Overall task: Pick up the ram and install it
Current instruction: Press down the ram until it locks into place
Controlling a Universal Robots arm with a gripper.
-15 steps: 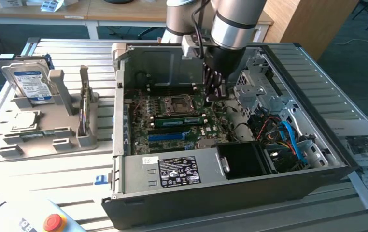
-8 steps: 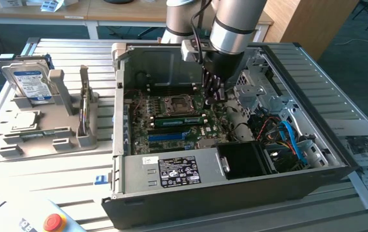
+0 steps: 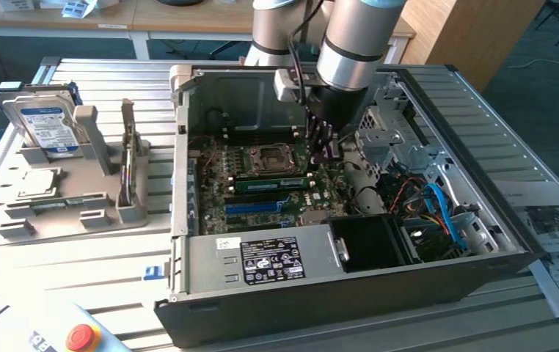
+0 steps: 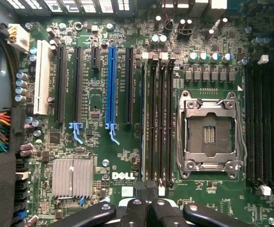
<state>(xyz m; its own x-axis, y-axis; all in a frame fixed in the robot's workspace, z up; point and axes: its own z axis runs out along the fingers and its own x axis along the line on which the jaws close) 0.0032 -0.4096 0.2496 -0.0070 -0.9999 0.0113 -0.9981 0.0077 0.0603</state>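
In the exterior view the ram, a narrow green stick, sits in a slot on the motherboard beside the CPU socket, inside the open computer case. My gripper hangs above the board, just to the exterior view's right of the ram and apart from it. Its fingers are shut with nothing between them. In the wrist view the shut gripper is over the near end of the bank of black memory slots.
A grey fixture at the exterior view's left holds a hard drive. The case walls, the grey power supply, a drive cage and blue cables hem the board. The wrist view shows a blue slot and a heatsink.
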